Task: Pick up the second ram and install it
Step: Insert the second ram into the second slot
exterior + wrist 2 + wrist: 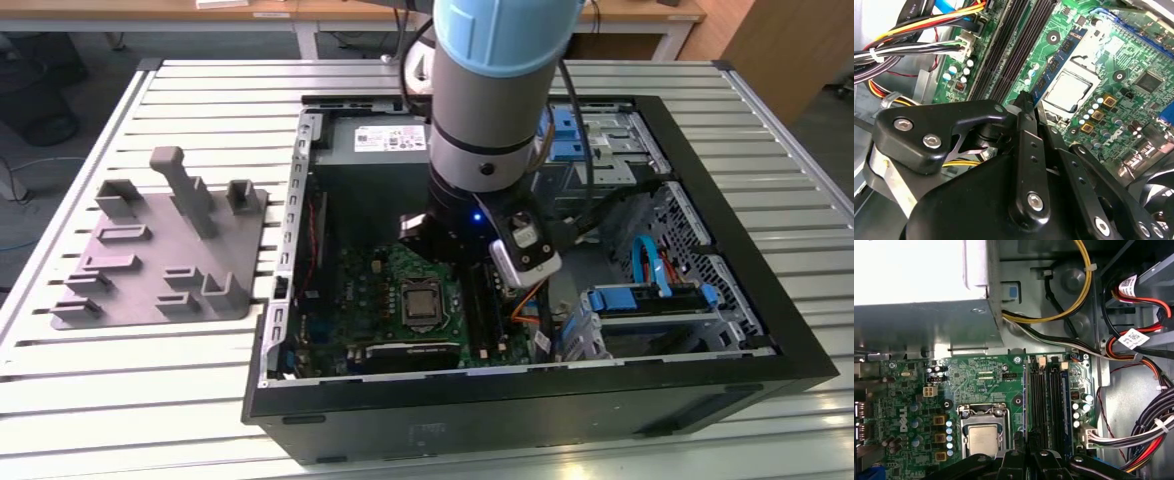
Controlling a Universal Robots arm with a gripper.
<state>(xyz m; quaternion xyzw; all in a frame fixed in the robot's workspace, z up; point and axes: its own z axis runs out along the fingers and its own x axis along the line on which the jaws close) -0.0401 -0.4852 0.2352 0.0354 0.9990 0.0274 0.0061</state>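
The gripper point(1032, 103) has its jaws drawn narrow on the second ram point(1056, 62), which stands on edge between the CPU socket point(983, 437) and the black memory slots point(1046, 400) of the motherboard point(387, 290). Bundled cables point(1139, 435) crowd the slots' other side. The case point(534, 405) walls surround the arm point(487, 100).

Exterior view looks down from farther off on the computer case point(534, 410). Both wrist views, close in, share the motherboard point(979, 380) past the gripper point(1027, 454).
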